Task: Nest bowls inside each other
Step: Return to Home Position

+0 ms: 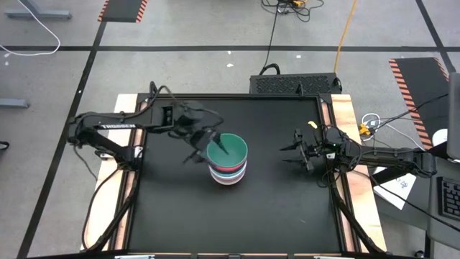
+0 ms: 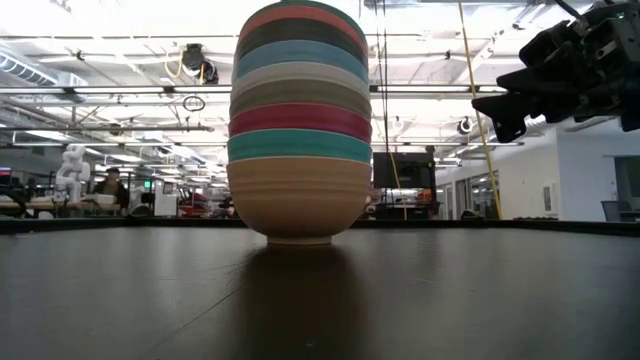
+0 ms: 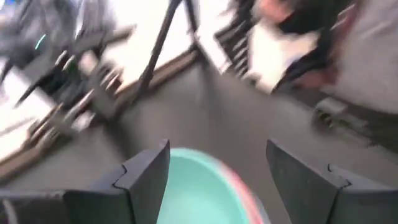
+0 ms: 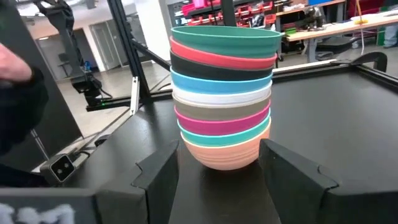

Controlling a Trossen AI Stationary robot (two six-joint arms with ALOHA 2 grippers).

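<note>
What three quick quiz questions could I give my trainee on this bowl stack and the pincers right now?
1. Which bowl tops the stack? A red, B green, C blue.
2. True or false: the right pincer is open, holds nothing and stands apart from the stack.
3. Fill in: the bottom bowl is ____ in colour.
Key: 1 B, the green bowl. 2 True. 3 orange.
</note>
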